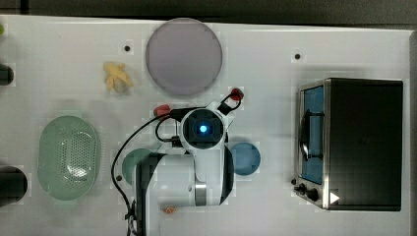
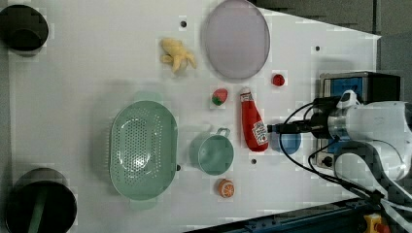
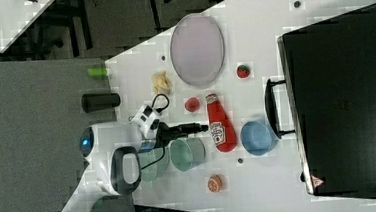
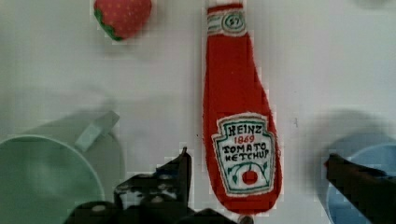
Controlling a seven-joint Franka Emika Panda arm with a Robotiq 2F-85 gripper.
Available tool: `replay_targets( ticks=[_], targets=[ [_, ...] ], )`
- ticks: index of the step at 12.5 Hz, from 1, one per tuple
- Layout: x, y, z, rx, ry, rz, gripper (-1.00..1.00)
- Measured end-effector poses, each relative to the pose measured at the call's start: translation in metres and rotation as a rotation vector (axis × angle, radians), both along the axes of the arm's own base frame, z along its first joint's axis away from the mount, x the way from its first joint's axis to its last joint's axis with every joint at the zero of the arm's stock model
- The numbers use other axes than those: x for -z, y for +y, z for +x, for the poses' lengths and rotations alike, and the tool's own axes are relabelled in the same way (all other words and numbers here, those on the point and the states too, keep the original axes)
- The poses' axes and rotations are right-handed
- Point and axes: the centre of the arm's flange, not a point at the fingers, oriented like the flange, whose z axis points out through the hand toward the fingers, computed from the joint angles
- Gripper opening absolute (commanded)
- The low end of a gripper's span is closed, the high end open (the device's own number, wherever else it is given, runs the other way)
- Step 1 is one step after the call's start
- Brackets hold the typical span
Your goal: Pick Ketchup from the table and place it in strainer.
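Observation:
The Ketchup (image 4: 240,140), a red squeeze bottle with a white cap and a Heinz label, lies flat on the white table (image 2: 87,73). It rests between a teal cup (image 2: 212,153) and a blue cup (image 2: 286,143). My gripper (image 4: 257,158) hangs open above the bottle's wide end, one finger (image 4: 182,170) on each side of it and nothing between them. In the left view the Ketchup (image 2: 253,124) points its cap toward the plate. The strainer (image 2: 142,149), a mint-green perforated oval basket, stands empty beyond the teal cup. In the top view my arm (image 1: 202,129) covers the bottle.
A grey-lilac plate (image 1: 184,56) lies at the back, with a yellow toy (image 1: 117,76) beside it. A strawberry (image 4: 122,16) sits near the bottle's cap and an orange slice (image 2: 225,188) near the teal cup. A toaster oven (image 1: 359,142) stands on the top view's right.

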Motion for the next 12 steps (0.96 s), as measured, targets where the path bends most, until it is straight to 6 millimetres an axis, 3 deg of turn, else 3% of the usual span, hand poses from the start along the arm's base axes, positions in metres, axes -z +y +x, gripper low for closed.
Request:
replay_targets(
  ticks=[5, 9, 10, 12],
  targets=[
    [0.073, -0.004, -0.005, -0.015, 0.063, 0.020, 1.00],
    [0.096, -0.010, -0.005, -0.007, 0.039, 0.028, 1.00],
    [0.100, -0.010, -0.005, -0.007, 0.025, 0.029, 0.91],
    [0.108, -0.008, -0.005, -0.013, 0.017, 0.029, 0.43]
  ],
)
